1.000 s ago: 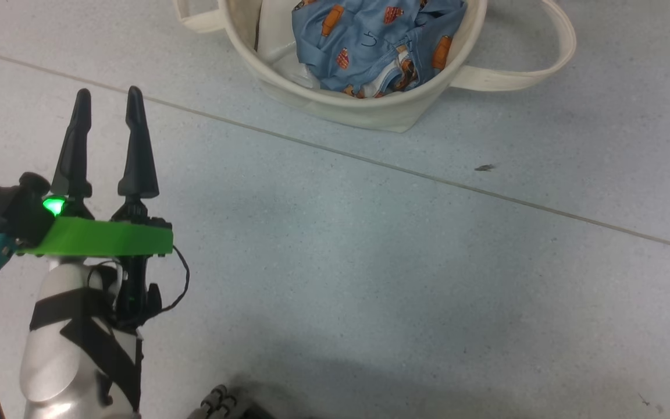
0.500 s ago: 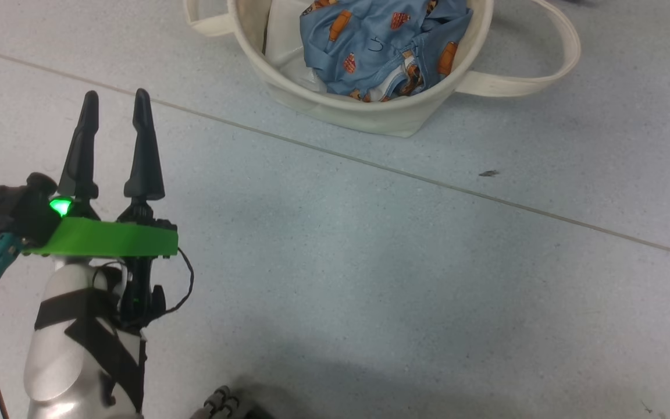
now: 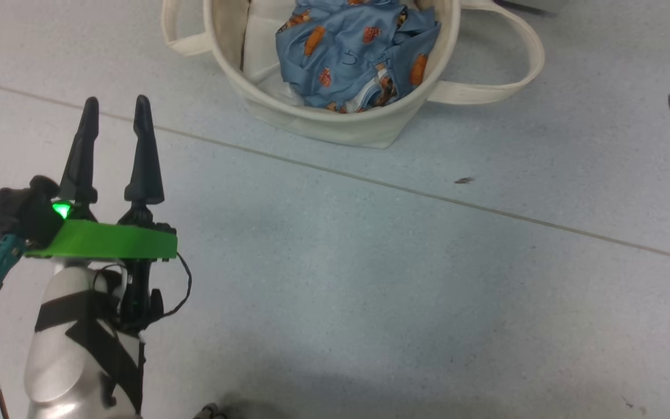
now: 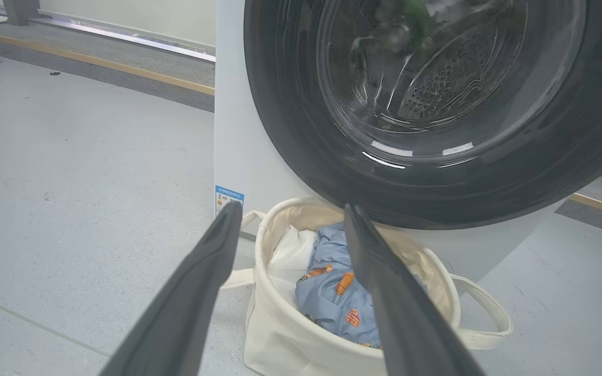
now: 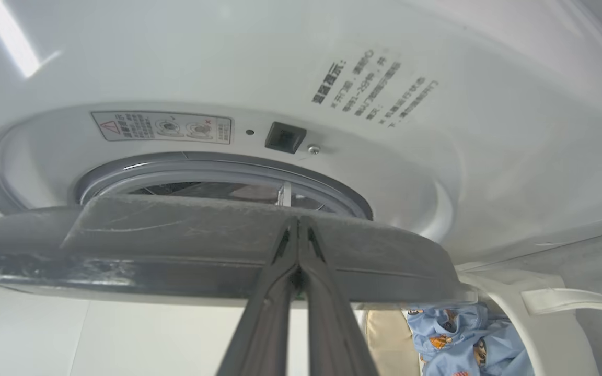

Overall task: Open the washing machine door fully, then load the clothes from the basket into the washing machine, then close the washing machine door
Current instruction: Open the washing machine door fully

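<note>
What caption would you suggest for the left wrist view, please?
Open left hand aimed at the basket of blue clothes below the washer door.

cream basket (image 3: 335, 125), blue orange-figured clothes (image 3: 346, 55)

Washing machine (image 5: 437, 156) front: "温馨提示" (remainder blurred).

Wide-open left claw (image 4: 293, 209) before the basket (image 4: 280, 339) of blue clothes (image 4: 327, 297), glossy washing machine door (image 4: 426, 94) close behind it.
</note>
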### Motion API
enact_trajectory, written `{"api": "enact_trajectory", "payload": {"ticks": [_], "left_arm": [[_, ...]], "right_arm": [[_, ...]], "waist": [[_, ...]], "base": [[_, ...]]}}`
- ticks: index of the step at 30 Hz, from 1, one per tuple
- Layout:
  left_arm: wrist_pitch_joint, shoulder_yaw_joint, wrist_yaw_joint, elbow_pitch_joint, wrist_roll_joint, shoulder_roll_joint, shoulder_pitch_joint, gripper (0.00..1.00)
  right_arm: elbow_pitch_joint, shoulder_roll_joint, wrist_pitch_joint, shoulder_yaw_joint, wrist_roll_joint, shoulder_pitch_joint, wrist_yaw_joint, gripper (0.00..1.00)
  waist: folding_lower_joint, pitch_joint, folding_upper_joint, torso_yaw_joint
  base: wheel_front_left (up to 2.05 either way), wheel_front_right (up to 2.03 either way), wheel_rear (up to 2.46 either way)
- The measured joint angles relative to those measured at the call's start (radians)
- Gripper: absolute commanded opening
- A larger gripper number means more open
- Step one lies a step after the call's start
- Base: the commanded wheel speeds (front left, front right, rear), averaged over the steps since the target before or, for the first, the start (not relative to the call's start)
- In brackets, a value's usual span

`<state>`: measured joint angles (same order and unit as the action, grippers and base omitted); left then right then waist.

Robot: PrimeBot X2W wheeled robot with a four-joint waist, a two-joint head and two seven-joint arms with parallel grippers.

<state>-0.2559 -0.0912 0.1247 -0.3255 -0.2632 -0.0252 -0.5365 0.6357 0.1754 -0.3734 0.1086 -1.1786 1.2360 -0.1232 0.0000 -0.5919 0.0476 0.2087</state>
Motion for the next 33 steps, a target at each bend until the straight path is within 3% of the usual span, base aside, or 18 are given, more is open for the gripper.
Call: {"api": "enact_trajectory", "payload": {"ticks": [14, 17, 23, 33], "left_arm": [[0.000, -0.028, 0.000, -0.027, 0.033, -0.011, 0.037, 1.00], [0.000, -0.029, 0.000, -0.028, 0.041, -0.012, 0.043, 1.00], [0.000, -0.023, 0.000, -0.030, 0.041, -0.011, 0.043, 1.00], [0.000, -0.021, 0.000, -0.030, 0.040, -0.009, 0.042, 1.00]], "right_arm": [[-0.056, -0.039, -0.239, -0.022, -0.107, -0.167, 0.000, 0.00], [-0.078, -0.040, -0.214, -0.002, -0.106, -0.180, 0.000, 0.00], [-0.130, -0.028, -0.057, 0.067, -0.060, -0.177, 0.000, 0.00], [-0.106, -0.026, -0.043, 0.029, -0.034, -0.139, 0.000, 0.00]], "waist": [[-0.0001, 0.075, 0.0000, -0.070], [-0.0001, 0.085, 0.0000, -0.078], [0.0001, 0.086, 0.0000, -0.068], [0.0001, 0.059, 0.0000, -0.025]], "base": [[0.00, 0.00, 0.00], [0.00, 0.00, 0.00], [0.00, 0.00, 0.00], [0.00, 0.00, 0.00]]}}
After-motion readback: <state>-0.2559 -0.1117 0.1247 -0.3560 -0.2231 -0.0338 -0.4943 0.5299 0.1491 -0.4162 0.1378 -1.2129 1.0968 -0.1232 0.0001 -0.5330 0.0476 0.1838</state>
